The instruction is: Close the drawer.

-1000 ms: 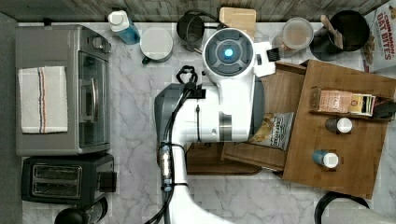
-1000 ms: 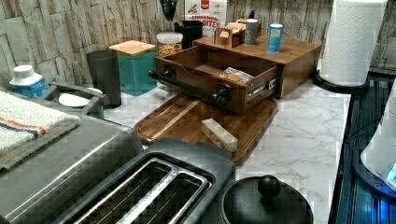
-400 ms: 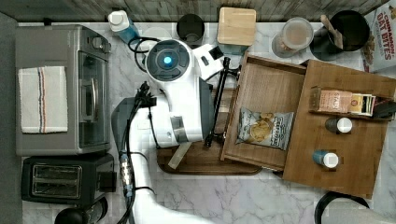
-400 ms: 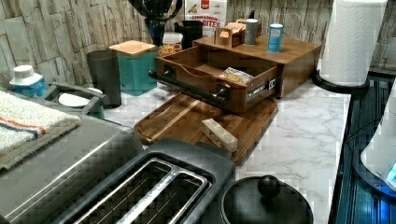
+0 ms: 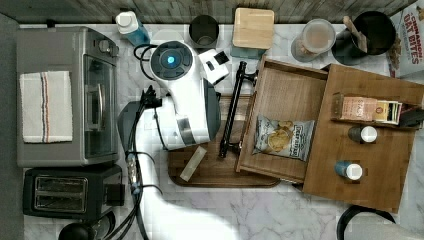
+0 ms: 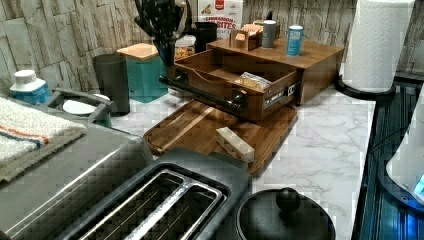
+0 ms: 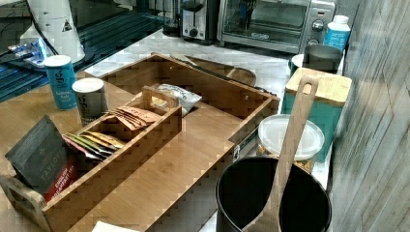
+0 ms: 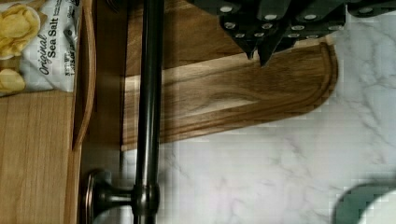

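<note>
The drawer (image 5: 285, 95) stands pulled out from the cabinet, over a dark wooden tray. A bag of chips (image 5: 282, 137) lies inside it. Its long black bar handle (image 5: 231, 115) runs across the front. My arm (image 5: 185, 100) is on the top view's left of the handle and covers the gripper there. In the left view my gripper (image 6: 164, 47) hangs above the handle's (image 6: 200, 92) far end, not touching it. In the wrist view my gripper (image 8: 259, 51) is shut and empty, off to the side of the handle (image 8: 148, 107), above the tray's rounded corner.
The dark tray (image 5: 215, 172) carries a small wooden block (image 5: 193, 163). A dark cup (image 5: 203, 30) and a teal canister with a wooden lid (image 5: 253, 27) stand behind my arm. A toaster oven (image 5: 65, 95) and toaster (image 5: 70, 192) fill the top view's left. Bottles stand on the cabinet top (image 5: 380, 165).
My arm has swung from above the drawer to the top view's left, uncovering the drawer. The drawer has stayed open in the same place.
</note>
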You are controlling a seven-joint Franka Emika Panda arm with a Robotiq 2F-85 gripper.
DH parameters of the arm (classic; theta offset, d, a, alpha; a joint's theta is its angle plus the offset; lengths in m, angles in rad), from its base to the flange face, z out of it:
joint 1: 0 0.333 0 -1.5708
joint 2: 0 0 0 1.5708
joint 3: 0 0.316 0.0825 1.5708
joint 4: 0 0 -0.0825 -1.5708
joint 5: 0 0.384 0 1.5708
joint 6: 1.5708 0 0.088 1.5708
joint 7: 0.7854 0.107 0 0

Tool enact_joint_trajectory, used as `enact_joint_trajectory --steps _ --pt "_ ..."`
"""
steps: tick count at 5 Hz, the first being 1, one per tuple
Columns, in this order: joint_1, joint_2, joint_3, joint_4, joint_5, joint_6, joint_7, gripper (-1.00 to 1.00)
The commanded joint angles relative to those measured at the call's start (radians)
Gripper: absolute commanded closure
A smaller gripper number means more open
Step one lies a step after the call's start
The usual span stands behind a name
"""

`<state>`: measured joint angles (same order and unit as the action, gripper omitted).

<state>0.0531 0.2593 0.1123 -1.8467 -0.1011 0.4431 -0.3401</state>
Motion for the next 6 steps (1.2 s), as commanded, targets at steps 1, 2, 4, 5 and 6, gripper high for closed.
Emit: enact_joint_trajectory --steps 1,2,4,5,6 --pt "0.008 0.066 -0.035 -0.115 -0.032 0.224 0.166 1.0" --pt "-0.022 0.081 -0.017 -0.143 0.023 0.266 0.117 1.0" --pt "-0.028 0.116 -0.043 -0.21 -0.033 0.415 0.104 1.0" --pt "-0.027 0.104 -0.052 -0.217 -0.043 0.406 0.105 1.0" --pt "-0.063 0.101 -0.059 -0.2 -0.038 0.389 0.016 1.0"
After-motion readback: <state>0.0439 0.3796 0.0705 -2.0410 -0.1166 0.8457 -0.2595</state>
